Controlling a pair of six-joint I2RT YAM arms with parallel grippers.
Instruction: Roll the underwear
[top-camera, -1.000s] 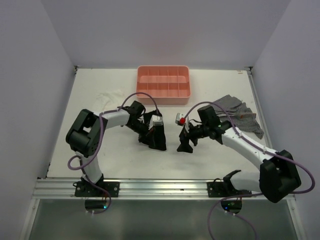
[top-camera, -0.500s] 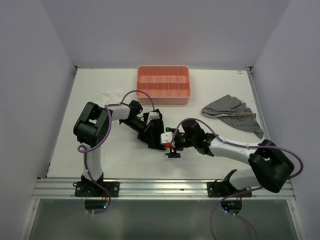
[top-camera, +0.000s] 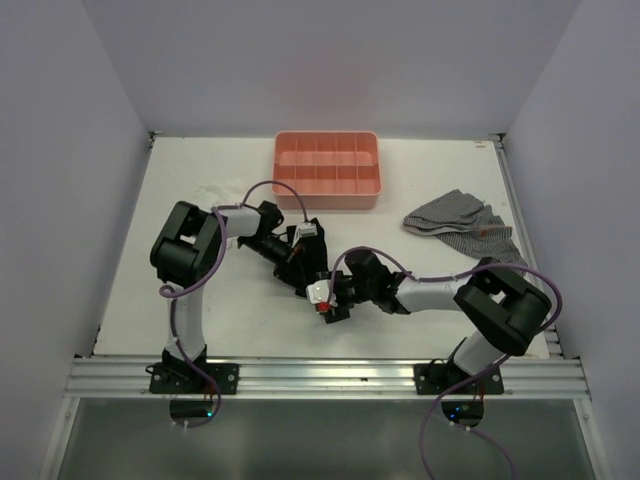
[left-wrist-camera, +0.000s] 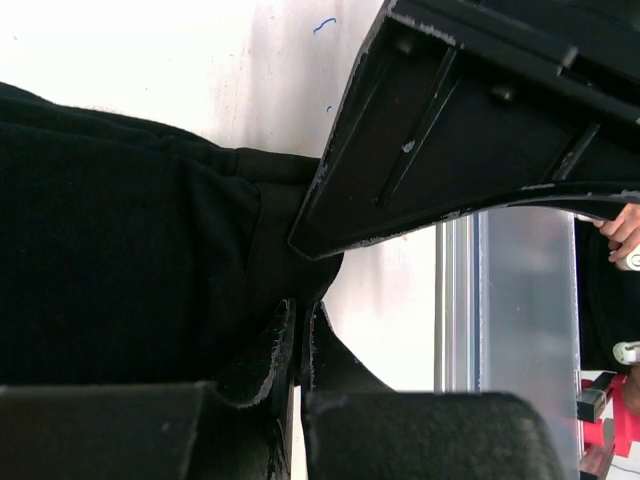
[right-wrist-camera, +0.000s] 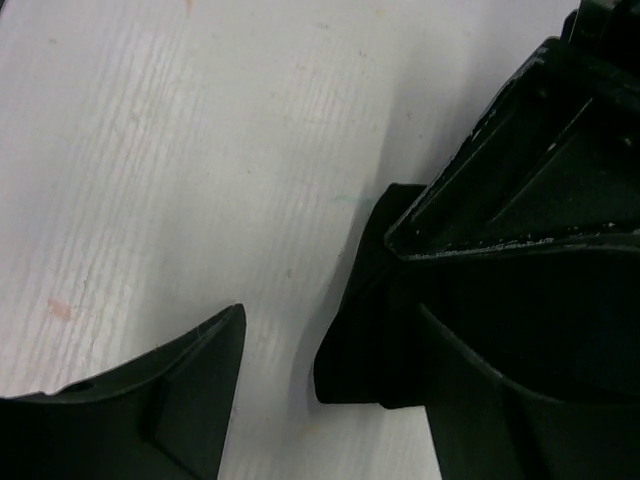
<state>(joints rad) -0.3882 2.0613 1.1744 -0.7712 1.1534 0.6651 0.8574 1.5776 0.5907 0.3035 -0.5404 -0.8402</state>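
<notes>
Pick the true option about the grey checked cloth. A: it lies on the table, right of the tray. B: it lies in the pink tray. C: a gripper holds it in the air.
A: the grey checked cloth lies on the table, right of the pink tray and apart from it.

A pink plastic tray with little boxes (top-camera: 327, 170) sits at the back of the white table (top-camera: 200, 300). In front of the tray, the left gripper (top-camera: 302, 270) and the right gripper (top-camera: 328, 306) are close together, low over a small black lump of soft cloth, the underwear (top-camera: 305, 283). Right of the tray lies a grey checked cloth (top-camera: 462, 226). Left of the tray lies a thin white cloth (top-camera: 215, 195).
</notes>
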